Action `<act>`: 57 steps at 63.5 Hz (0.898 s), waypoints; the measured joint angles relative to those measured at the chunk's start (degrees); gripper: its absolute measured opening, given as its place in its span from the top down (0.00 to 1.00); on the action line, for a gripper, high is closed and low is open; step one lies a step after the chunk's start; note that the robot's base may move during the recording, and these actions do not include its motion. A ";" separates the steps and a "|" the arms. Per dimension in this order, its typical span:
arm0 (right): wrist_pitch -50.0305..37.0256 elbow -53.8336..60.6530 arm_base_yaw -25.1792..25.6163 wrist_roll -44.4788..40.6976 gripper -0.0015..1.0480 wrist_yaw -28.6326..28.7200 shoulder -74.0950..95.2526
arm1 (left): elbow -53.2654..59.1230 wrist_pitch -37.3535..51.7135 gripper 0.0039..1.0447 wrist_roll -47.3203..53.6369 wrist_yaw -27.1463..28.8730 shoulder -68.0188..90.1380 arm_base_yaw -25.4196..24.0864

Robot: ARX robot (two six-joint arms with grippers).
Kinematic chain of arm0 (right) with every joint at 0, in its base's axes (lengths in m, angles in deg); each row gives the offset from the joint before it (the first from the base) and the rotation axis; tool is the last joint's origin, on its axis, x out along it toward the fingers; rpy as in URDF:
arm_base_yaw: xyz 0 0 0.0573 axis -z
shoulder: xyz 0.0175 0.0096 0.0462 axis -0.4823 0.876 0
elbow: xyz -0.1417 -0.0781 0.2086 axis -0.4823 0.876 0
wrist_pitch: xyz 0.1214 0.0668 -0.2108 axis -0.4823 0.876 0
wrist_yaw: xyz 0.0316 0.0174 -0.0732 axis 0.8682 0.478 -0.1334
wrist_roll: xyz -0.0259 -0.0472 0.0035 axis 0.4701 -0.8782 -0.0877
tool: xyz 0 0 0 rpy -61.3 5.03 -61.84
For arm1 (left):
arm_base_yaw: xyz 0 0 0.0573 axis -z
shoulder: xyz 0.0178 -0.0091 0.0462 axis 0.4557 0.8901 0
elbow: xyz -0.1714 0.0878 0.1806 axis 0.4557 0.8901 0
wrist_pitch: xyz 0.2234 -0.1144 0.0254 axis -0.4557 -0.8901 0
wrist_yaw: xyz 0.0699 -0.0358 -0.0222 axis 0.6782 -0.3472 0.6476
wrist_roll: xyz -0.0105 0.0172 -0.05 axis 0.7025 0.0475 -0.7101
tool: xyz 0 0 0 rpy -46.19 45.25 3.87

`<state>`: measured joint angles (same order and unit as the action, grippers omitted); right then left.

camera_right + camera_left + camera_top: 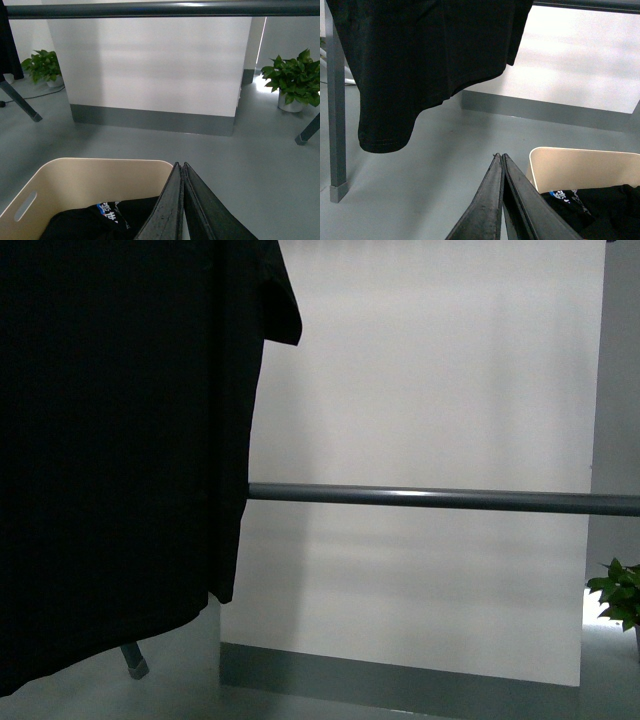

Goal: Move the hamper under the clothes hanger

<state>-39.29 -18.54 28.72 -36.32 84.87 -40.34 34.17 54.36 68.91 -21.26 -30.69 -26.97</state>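
The beige hamper [75,182] stands on the grey floor with dark clothes inside; in the left wrist view only one corner of the hamper [580,167] shows. The clothes hanger's dark grey bar [450,499] runs across the front view, and the same bar [150,9] crosses above the hamper in the right wrist view. A black T-shirt [110,440] hangs from the rack. My left gripper [500,156] is shut and empty, beside the hamper's corner. My right gripper [180,165] is shut and empty, at the hamper's other side by its rim.
A white wall panel with a grey skirting [400,680] stands behind the rack. The rack's splayed legs [20,102] reach the floor, and an upright post [335,115] stands close by. Potted plants [295,80] sit on the floor to either side.
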 joint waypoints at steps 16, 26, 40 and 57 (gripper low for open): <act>9.94 -0.04 0.00 -0.02 0.98 0.07 -7.91 | -0.02 -6.86 0.97 0.02 0.00 -5.73 0.00; 11.87 -0.04 0.00 -0.02 0.98 0.15 -11.61 | -0.02 -12.44 0.97 0.02 0.00 -12.07 0.00; 12.00 -0.04 0.00 -0.02 0.98 0.13 -11.63 | -0.02 -12.59 0.97 0.02 0.00 -12.17 0.00; 12.00 -0.04 0.00 -0.07 0.68 0.13 -11.63 | -0.02 -12.59 0.66 0.02 0.00 -12.20 0.00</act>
<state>-27.30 -18.59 28.72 -36.38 85.00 -51.97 34.15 41.77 68.93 -21.26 -42.89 -26.97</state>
